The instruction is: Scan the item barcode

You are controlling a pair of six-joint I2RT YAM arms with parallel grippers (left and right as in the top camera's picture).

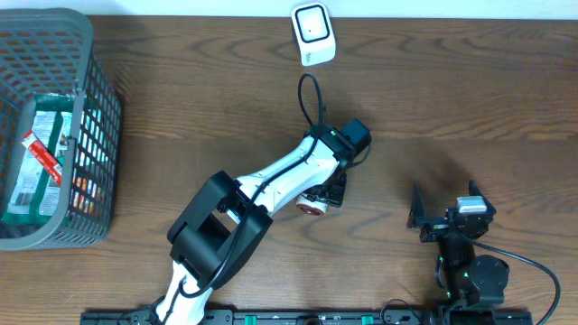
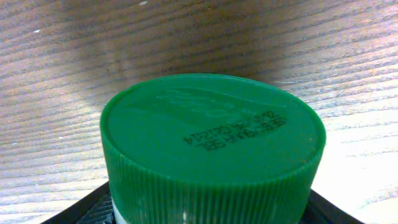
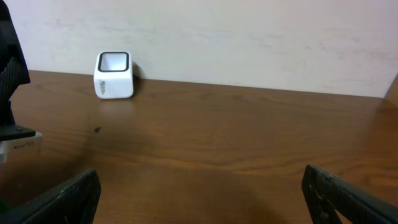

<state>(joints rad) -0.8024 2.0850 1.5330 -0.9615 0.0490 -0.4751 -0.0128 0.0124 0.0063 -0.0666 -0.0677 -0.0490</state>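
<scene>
Slippage is the chief risk: the left pincer [image 1: 325, 191], over the middle of the table [image 1: 452, 108], has its jaws closed on the green-capped bottle [image 2: 211, 143], but a lift could drop or twist it. The scanner [image 1: 312, 33] sits well apart at top centre, and a barcode turned away from it would not read. The right pincer [image 1: 444, 209] rests with jaws apart, empty.

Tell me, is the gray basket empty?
Not empty. The overhead view shows a green packet and a red-and-white packet lying inside the basket.
</scene>
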